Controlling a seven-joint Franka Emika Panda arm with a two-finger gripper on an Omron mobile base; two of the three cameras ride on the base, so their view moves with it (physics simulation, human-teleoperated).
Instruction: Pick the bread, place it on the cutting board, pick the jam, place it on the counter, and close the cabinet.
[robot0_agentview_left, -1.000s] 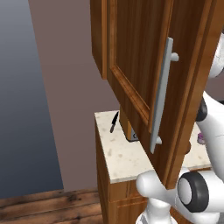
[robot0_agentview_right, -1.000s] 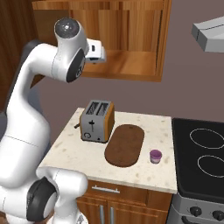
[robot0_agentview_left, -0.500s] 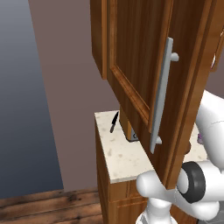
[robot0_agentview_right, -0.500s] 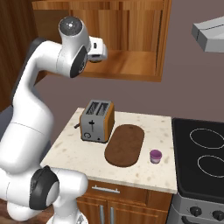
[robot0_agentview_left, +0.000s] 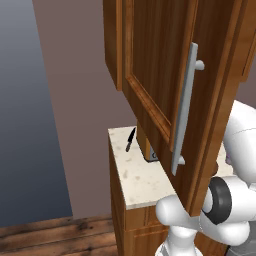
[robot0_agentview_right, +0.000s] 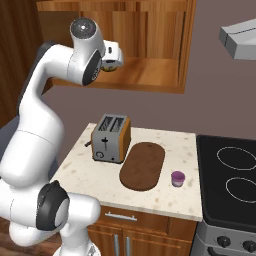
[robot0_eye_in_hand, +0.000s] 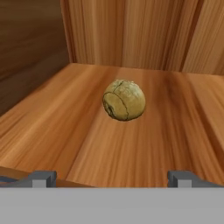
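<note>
The bread (robot0_eye_in_hand: 124, 99), a round golden-tan bun, lies on the wooden shelf of the open cabinet (robot0_agentview_right: 150, 75). My gripper (robot0_eye_in_hand: 113, 179) is open just in front of the shelf edge, apart from the bun, which lies centred between the two fingertips (robot0_eye_in_hand: 43, 178). In the right base view my white hand (robot0_agentview_right: 113, 54) is at the cabinet's left front. The dark brown cutting board (robot0_agentview_right: 143, 165) lies on the speckled counter (robot0_agentview_right: 165, 142). The small purple jam (robot0_agentview_right: 177, 178) stands just right of the board. The cabinet's door (robot0_agentview_left: 160, 85) hangs open with its silver handle (robot0_agentview_left: 184, 107).
A silver and wood toaster (robot0_agentview_right: 111, 138) stands left of the board. The black stovetop (robot0_agentview_right: 235, 175) borders the counter on the right, under a grey hood (robot0_agentview_right: 240, 37). A black knife (robot0_agentview_left: 130, 139) rests at the counter's back left. The cabinet's side wall stands left of the bun.
The arm has shifted, lifting the elbow and easing the hand slightly closer to the cabinet shelf. The gripper stays open. Nothing on the counter has moved.
</note>
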